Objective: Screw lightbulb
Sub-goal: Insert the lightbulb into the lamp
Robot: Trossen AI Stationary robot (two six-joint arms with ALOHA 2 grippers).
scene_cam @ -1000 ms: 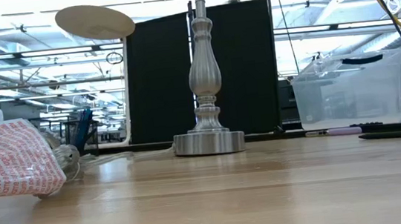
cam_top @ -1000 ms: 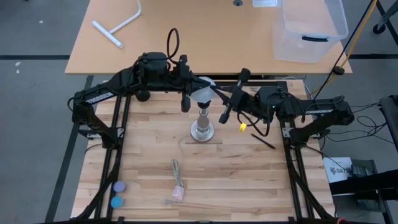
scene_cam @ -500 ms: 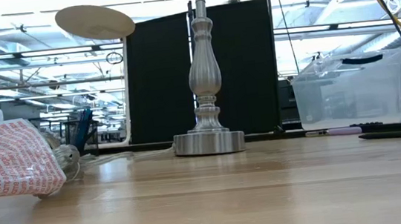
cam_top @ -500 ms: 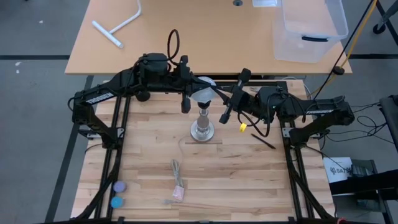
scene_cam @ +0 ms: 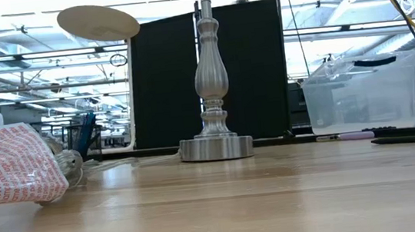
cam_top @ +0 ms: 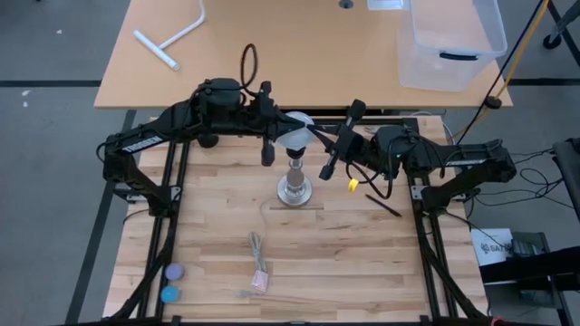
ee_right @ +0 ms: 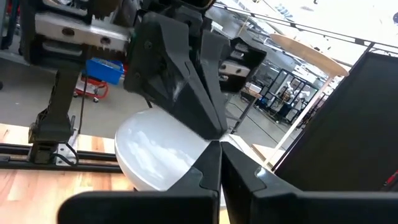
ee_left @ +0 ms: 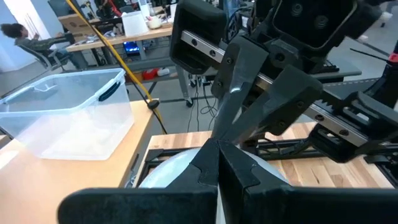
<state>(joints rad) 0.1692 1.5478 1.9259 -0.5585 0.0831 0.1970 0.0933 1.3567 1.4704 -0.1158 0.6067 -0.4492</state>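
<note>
The lightbulb (cam_top: 294, 134) shows a round frosted white globe narrowing to a pale grey neck, and it sits above the top of the metal lamp post (cam_top: 295, 177) near the middle of the wooden table (cam_top: 362, 263). Seen from above, the globe appears just farther back than the neck, so the long axis runs mostly upright with the base pointing down toward the post, though the exact tilt is hard to judge. In the right wrist view the globe (ee_right: 158, 155) fills the space just past the dark fingers. The left tool (cam_top: 288, 128) meets the bulb from the left with its fingers together, and the right tool (cam_top: 313, 132) meets it from the right, also closed, the two tips nearly touching at the bulb. In the low view the post (scene_cam: 210, 77) stands upright on its round base. Nearer the front edge lies a small red-printed packet (cam_top: 261, 282), and two round discs, one purple and one blue, rest at the front left corner.
</note>
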